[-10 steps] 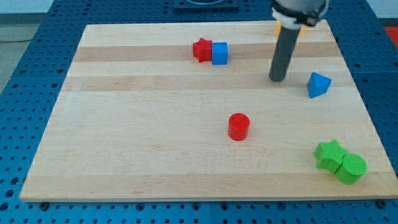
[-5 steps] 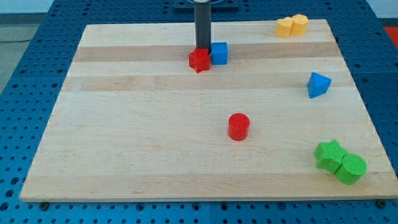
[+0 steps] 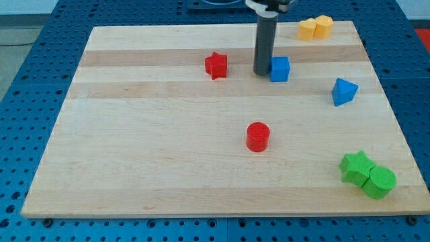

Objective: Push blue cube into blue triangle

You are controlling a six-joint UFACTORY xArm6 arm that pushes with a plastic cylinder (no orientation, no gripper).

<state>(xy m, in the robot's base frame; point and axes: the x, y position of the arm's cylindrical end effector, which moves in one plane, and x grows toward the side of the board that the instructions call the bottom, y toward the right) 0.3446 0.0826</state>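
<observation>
My tip (image 3: 263,72) touches the left face of the blue cube (image 3: 280,68), no gripper to open or close, mid-push with the blue triangle (image 3: 343,91) apart to the lower right; next push probably needs a rightward, slightly downward line.

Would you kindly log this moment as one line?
tip against blue cube, on its left | blue triangle apart, to cube's lower right | cube not yet at triangle
</observation>
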